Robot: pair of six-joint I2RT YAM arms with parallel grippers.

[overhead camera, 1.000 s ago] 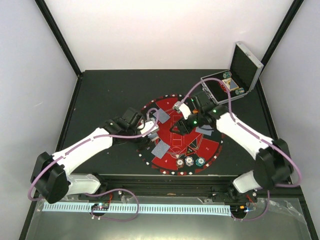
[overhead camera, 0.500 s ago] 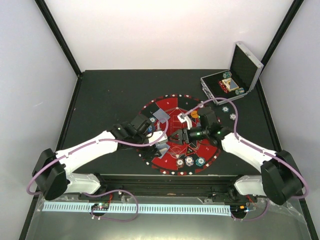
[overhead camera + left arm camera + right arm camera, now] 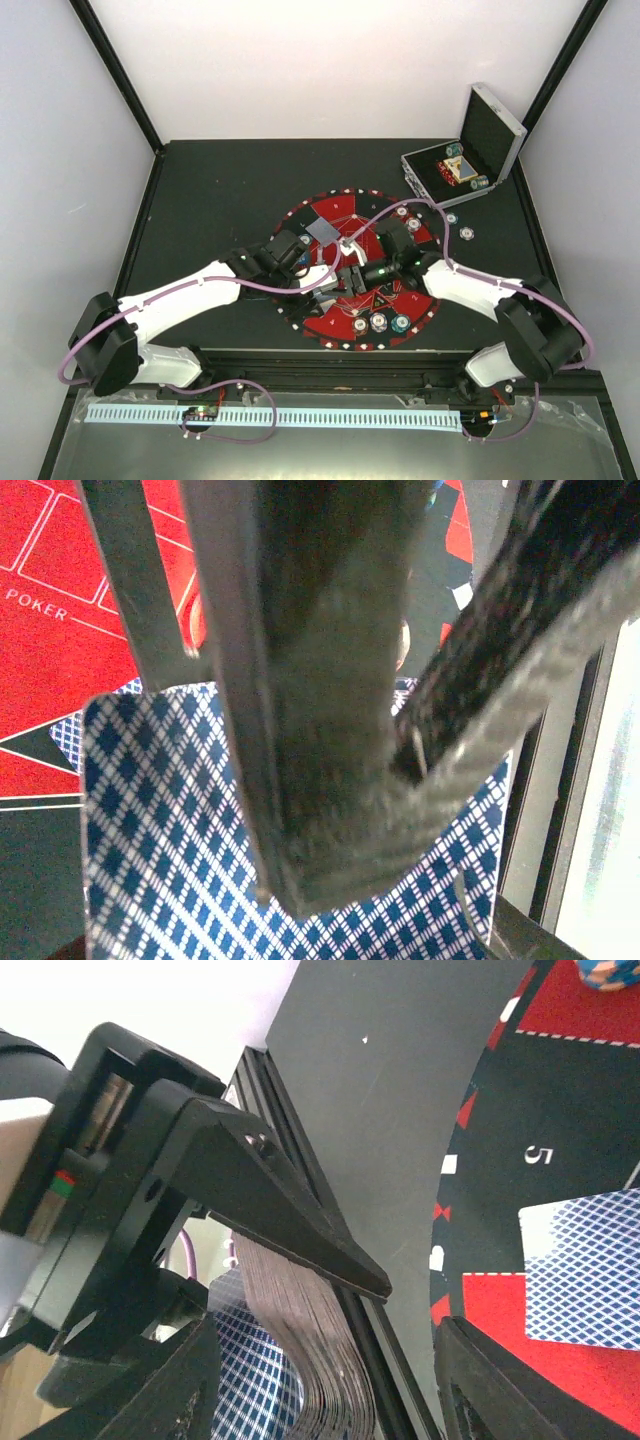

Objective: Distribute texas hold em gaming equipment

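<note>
I have the left gripper (image 3: 318, 278) closed tight on the deck (image 3: 170, 860), over the near-left part of the mat (image 3: 340, 208). In the left wrist view the right gripper's fingers show across the blue-diamond back. In the right wrist view the stack shows edge-on, bowing a little under the clamp. I judge that the deck is held this way so its free end faces the other arm, like a dealer's off hand.

The right gripper (image 3: 352, 277) is just beside it, nearly touching. Its jaws are apart and hold nothing. Its fingers (image 3: 150, 1390) stand either side of the deck's end, and I read that as lining up to take a card off. I cannot tell whether either pad is touching the cards.

One card (image 3: 322, 232) lies face down on the mat's far-left sector. A row of chips (image 3: 380, 322) sits at the near rim. Two more chips lie on the counter (image 3: 220, 190) between the mat and the open case (image 3: 470, 150), which has chips inside.

Dealing looks part done. The risk I see is several cards lifting at once, since the stack is thick and only pinched at one end.
</note>
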